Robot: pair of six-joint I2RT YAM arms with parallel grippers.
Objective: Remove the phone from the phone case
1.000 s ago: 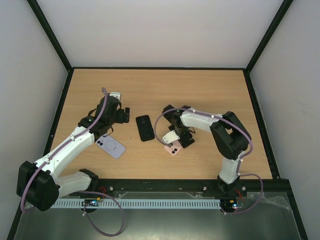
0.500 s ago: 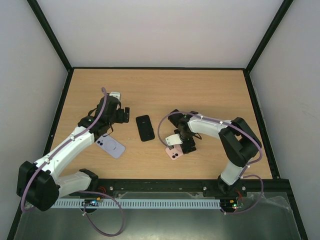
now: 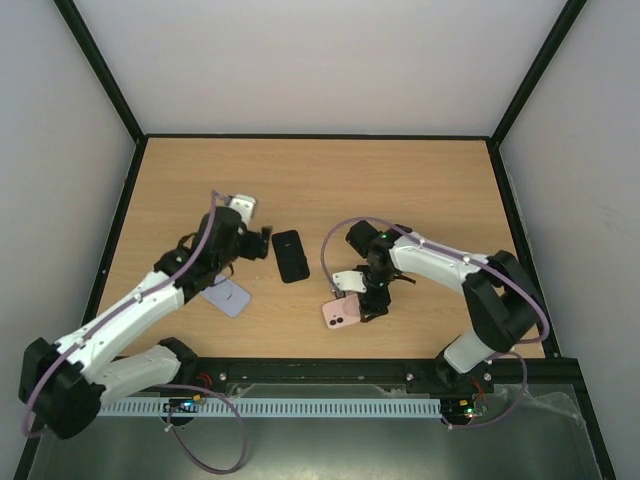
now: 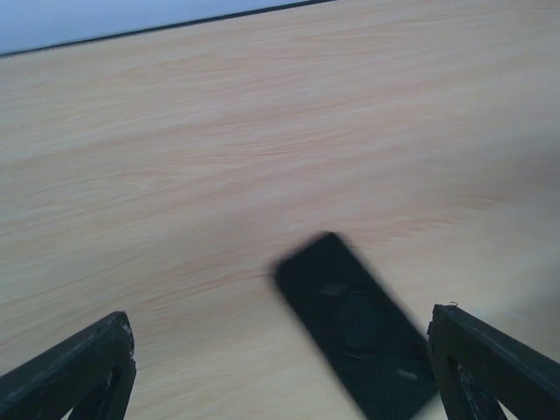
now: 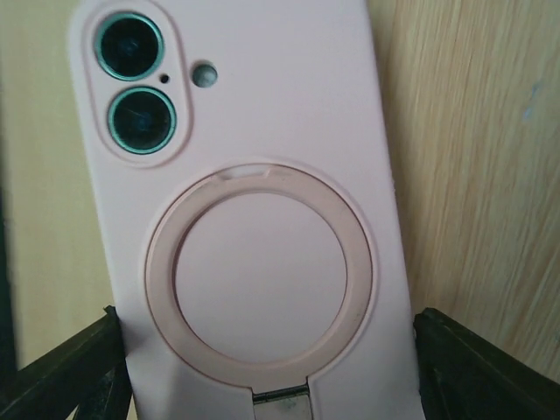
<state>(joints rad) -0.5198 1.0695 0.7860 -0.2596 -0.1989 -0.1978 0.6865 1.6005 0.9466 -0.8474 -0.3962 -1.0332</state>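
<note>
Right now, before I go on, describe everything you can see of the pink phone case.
The pink phone case looks like matte silicone, phone inside, lying back up on the wooden table. Two green-rimmed lenses and a flash sit in one corner; a round ring lies flush on the back. The right fingers flank its long edges; contact unclear.

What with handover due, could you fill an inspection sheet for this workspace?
Surface: light wooden table, flat.
Job's things: pink cased phone face down at the right claw; black phone flat mid-table; lilac phone partly under the left arm.
Clutter: nothing seen.
Grippers: left claw open, empty, near the black phone; right claw straddles the pink cased phone, grip unclear.
Cables: purple cables along both arms, looped below the front rail.
Surroundings: white walls, black frame.
</note>
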